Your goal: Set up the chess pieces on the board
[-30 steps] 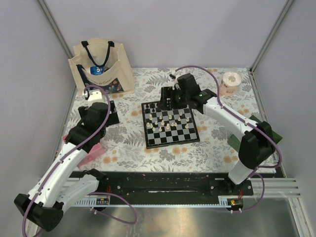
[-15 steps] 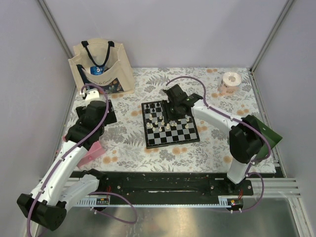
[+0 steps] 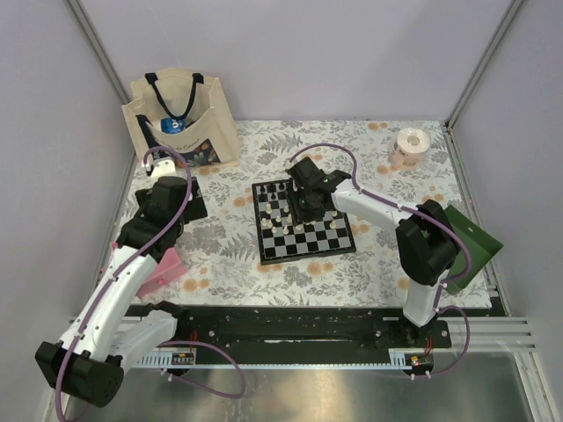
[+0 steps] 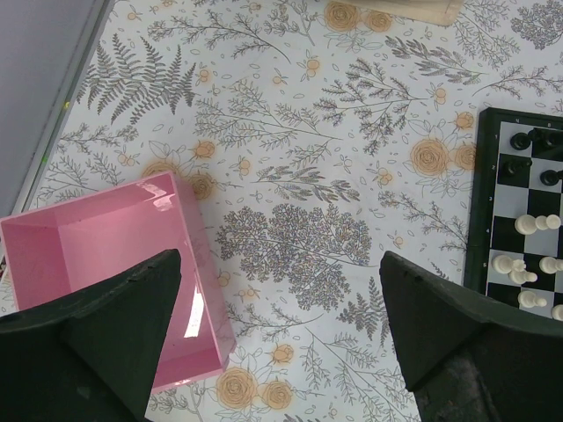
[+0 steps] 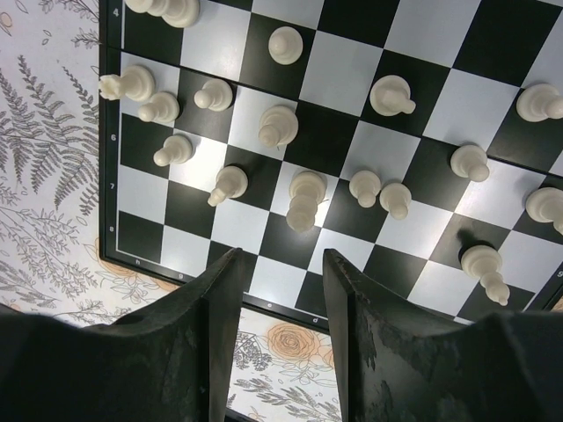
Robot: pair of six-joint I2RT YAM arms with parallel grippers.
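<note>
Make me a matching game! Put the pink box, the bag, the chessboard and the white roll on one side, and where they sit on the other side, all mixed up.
Things:
1. pink box
2. tote bag
3. chessboard
4. white roll

Places:
A. far right corner
B. middle of the tablecloth
C. left edge, nearer side
D. far left corner

Pairs: 1-C, 2-D, 3-B, 4-A

Plain pale lilac-grey walls (image 3: 352, 53) close in the tabletop (image 3: 369, 264) on three sides. One slanting aluminium post (image 3: 101, 53) rises at its far left corner and another post (image 3: 479, 70) at its far right. A flowered cloth (image 3: 264, 145) of grey ferns and orange blooms covers it. A black rail (image 3: 290, 327) runs along the near edge, with brushed metal (image 3: 334, 396) below. The light is soft and even.
</note>
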